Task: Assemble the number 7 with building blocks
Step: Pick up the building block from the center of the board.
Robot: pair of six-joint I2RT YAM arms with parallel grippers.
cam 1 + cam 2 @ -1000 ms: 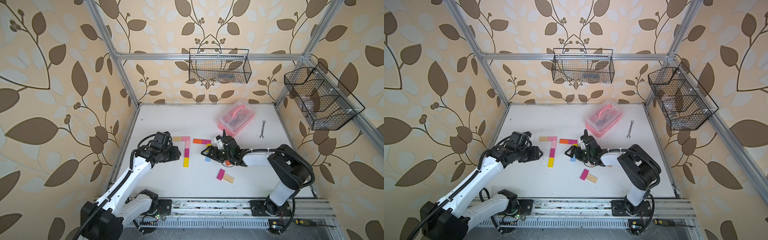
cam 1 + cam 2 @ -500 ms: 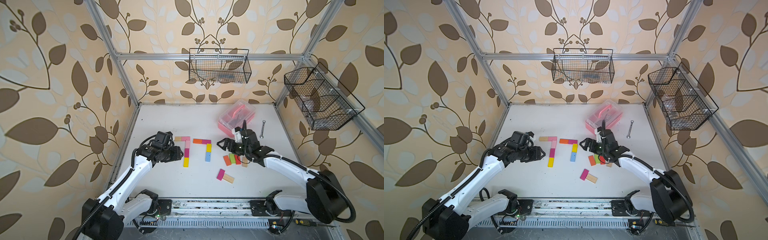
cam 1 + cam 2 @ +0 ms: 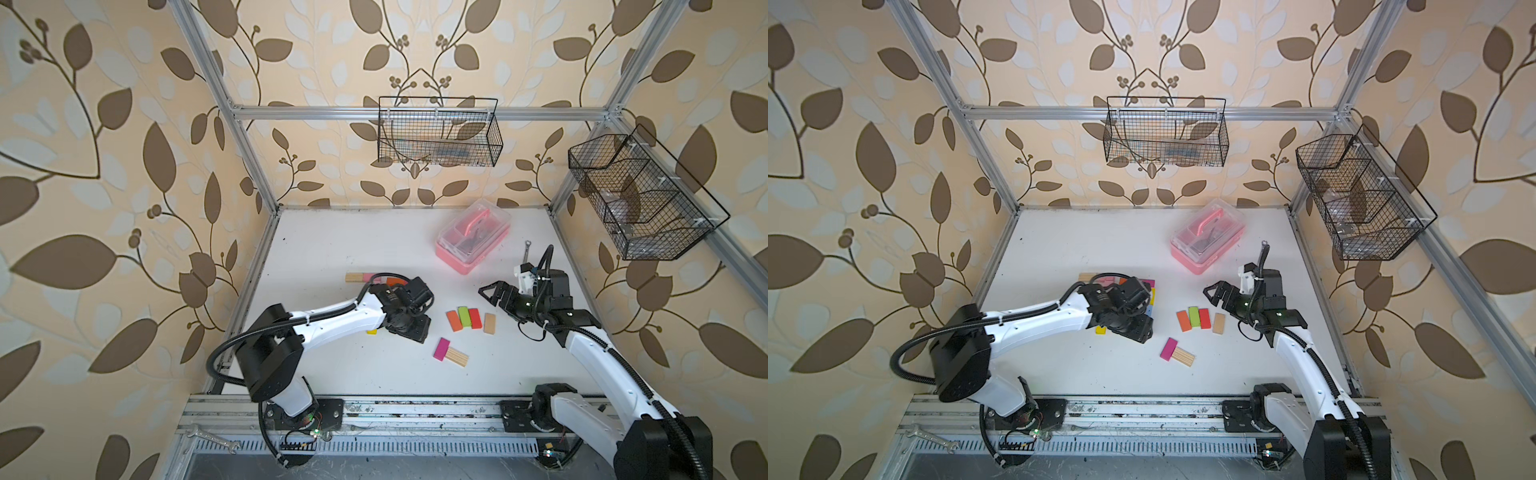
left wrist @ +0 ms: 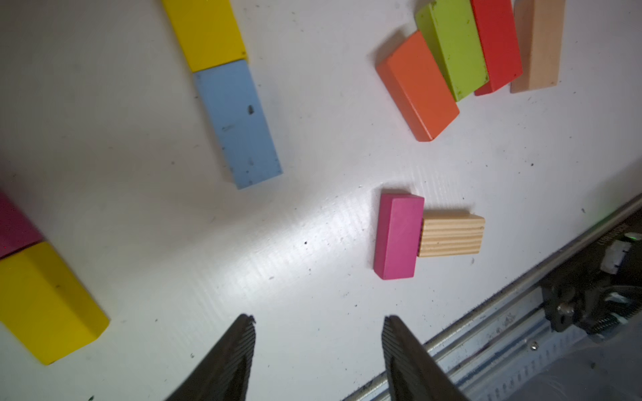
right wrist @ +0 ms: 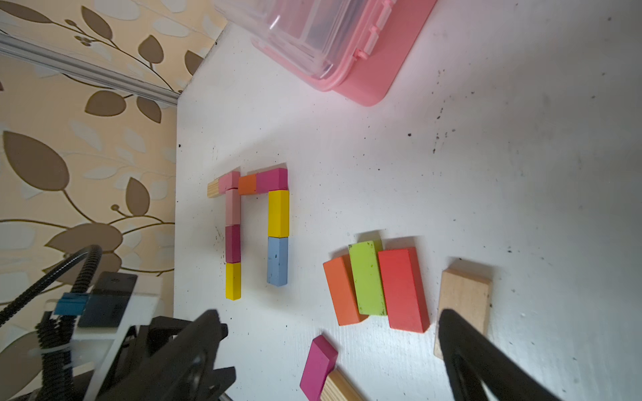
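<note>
Left pincer (image 4: 318,317), spread and empty, with the blue block (image 4: 239,125) of the unfinished seven (image 5: 278,211) just at its 12 o'clock, could knock that stem crooked while swinging to the magenta block (image 4: 396,239) at 4 o'clock; right pincer (image 5: 331,317) spread wide, empty.

A white table (image 3: 332,249), speckled with dark marks, is enclosed on three sides by wallpaper (image 3: 104,166) printed in pale orange with brown and cream leaves. An aluminium frame (image 3: 316,112) is raised from the table's far corners and joined by a crossbar above its far edge. A black wire basket (image 3: 440,133) is hung from that crossbar. A second, compartmented wire basket (image 3: 640,208) is hung above the table's right edge. A slotted metal rail (image 3: 415,409) is fixed along the table's near edge. The table is lit softly and evenly.
</note>
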